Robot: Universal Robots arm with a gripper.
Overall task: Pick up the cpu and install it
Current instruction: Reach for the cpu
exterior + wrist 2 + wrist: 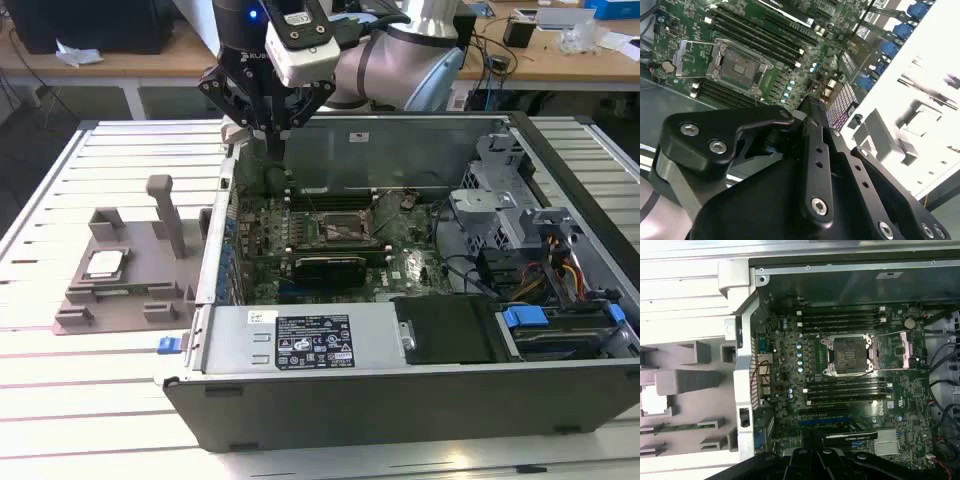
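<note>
gripper (pixel 272 140): fingers pinched together, poised above the open computer case (pixel 400 400), at its 11 o'clock corner
cpu (pixel 104 263): rests on grey fixture (pixel 75 300), 9 o'clock of case

table (pixel 70 395): white, slatted | behind: cluttered wooden workbenches (pixel 140 63) | floor (pixel 25 135): grey

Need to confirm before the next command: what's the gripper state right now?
Gripper: closed, holding nothing; the chip lies on the grey holder.
</note>
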